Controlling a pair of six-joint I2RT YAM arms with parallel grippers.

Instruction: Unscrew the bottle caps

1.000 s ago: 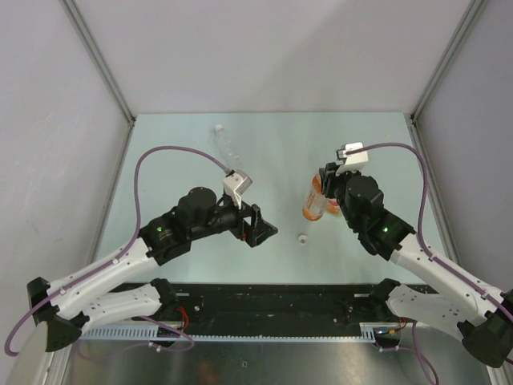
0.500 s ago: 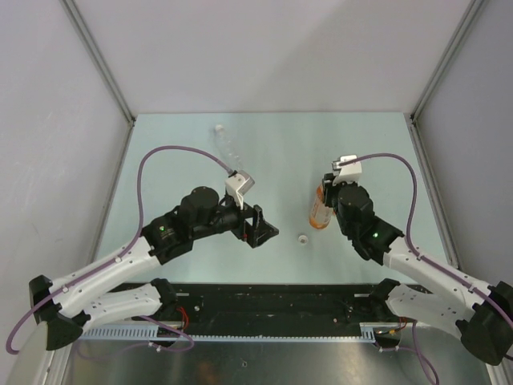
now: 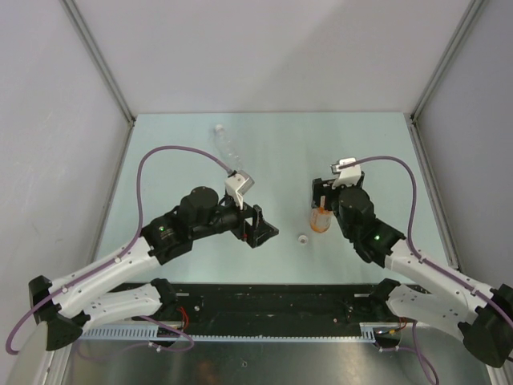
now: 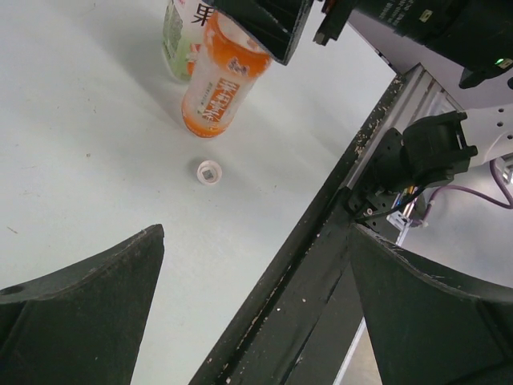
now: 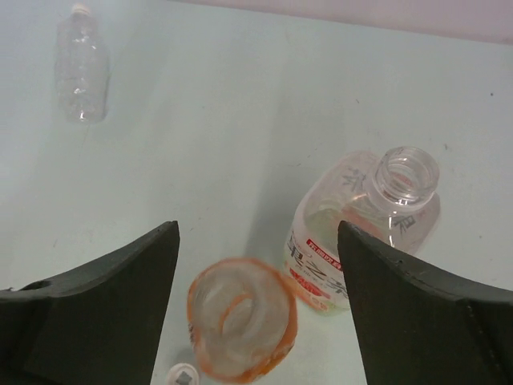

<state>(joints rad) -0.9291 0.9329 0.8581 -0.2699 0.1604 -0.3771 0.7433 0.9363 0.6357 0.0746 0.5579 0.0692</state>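
Pale-green table [image 3: 272, 144] holds orange bottle [image 4: 220, 84] with perhaps Chinese lettering; left pincer [image 4: 255, 231] and right pincer [image 5: 256, 226] gape.

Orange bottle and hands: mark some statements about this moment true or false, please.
1. The orange bottle has no cap on. True.
2. The right hand is shut on it. False: it is open, fingers spread either side of the bottle.
3. A loose white cap lies on the table beside the orange bottle. True.
4. The left hand grips the clear bottle. False: it is open and empty; that bottle is far off.
5. The labelled bottle is capped. False: its mouth is open.
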